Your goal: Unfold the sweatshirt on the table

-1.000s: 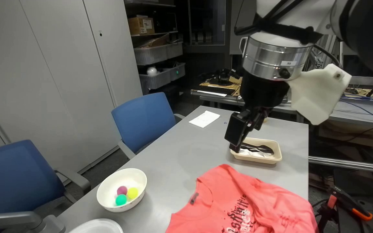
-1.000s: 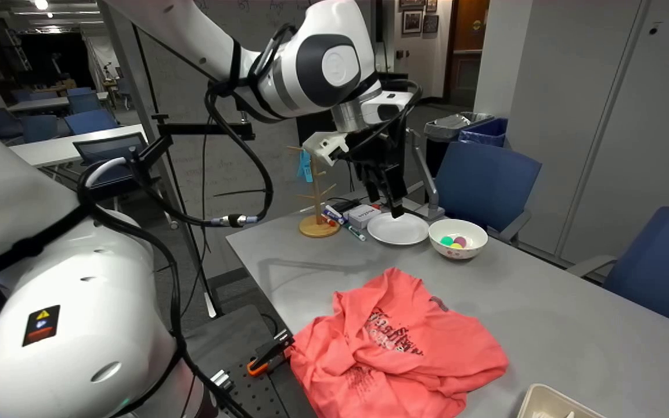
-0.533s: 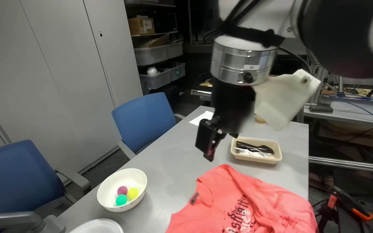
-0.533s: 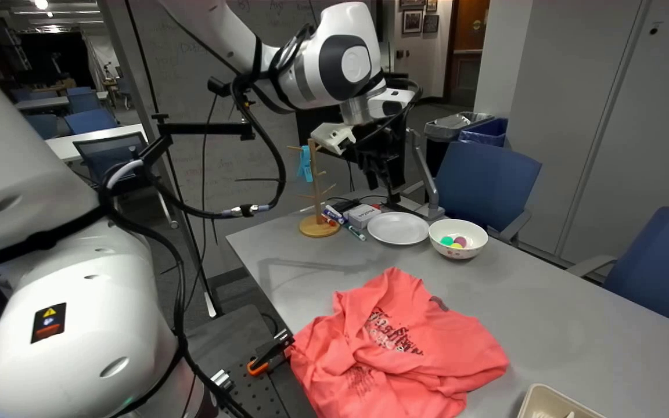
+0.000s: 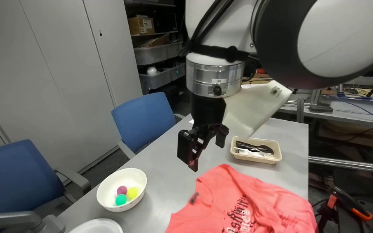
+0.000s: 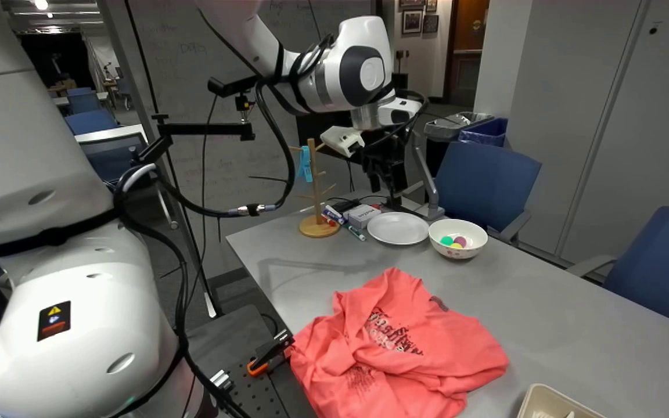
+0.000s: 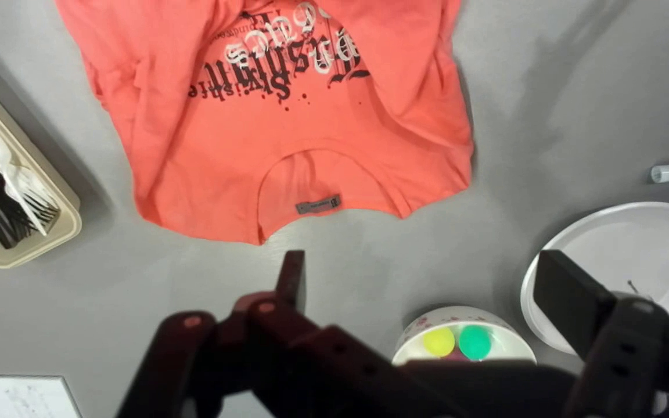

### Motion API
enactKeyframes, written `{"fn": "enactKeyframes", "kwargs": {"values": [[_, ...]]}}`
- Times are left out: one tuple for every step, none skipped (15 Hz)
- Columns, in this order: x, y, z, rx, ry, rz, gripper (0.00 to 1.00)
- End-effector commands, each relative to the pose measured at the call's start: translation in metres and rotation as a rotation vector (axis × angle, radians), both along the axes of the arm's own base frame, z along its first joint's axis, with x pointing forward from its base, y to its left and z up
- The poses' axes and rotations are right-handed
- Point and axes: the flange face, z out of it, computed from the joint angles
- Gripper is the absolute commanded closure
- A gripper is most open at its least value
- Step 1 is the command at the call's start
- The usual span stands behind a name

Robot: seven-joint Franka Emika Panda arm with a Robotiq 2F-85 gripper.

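The coral sweatshirt (image 5: pixel 219 207) lies crumpled on the grey table, and it shows in both exterior views (image 6: pixel 439 337). In the wrist view the sweatshirt (image 7: pixel 323 125) has its neckline and grey label toward the gripper. Folded cloth lies over both sides of its printed front. The sweatshirt's far part is cut off by the frame. My gripper (image 5: pixel 206 154) is open, with nothing between its fingers. It hangs above the table, off the neckline side of the sweatshirt and apart from it. In the wrist view the gripper's fingers (image 7: pixel 424 261) are wide apart, the right one over the white plate's edge.
A white bowl (image 6: pixel 457 252) with coloured balls and a white plate (image 6: pixel 398 228) stand on the table near the gripper side. A beige cutlery tray (image 5: pixel 256 158) stands at the other end. A wooden stand (image 6: pixel 317 227) and box (image 6: pixel 362 216) stand by the plate. Blue chairs (image 5: pixel 146 121) line one edge.
The gripper has moved left and slightly down in an exterior view, from over the cutlery tray toward the neckline side. The sweatshirt has not moved.
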Motion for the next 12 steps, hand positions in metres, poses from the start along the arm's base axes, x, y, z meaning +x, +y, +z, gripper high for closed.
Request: {"fn": "enactKeyframes", "kwargs": {"values": [[-0.014,-0.006,-0.033,0.021,0.065,-0.016,0.00],[-0.022,-0.007,-0.047,0.022,0.099,-0.016,0.00],[-0.029,-0.009,-0.061,0.022,0.129,-0.015,0.00],[-0.035,-0.012,-0.075,0.027,0.154,-0.017,0.00],[-0.040,-0.014,-0.087,0.031,0.174,-0.017,0.00],[-0.044,-0.017,-0.099,0.036,0.192,-0.017,0.00],[-0.047,-0.020,-0.111,0.036,0.203,-0.015,0.00],[-0.048,-0.023,-0.121,0.034,0.212,-0.015,0.00],[-0.048,-0.027,-0.130,0.033,0.224,-0.018,0.00],[-0.048,-0.032,-0.138,0.026,0.245,-0.026,0.00],[-0.050,-0.027,-0.125,0.015,0.233,-0.036,0.00],[-0.051,-0.031,-0.133,0.015,0.247,-0.040,0.00]]}}
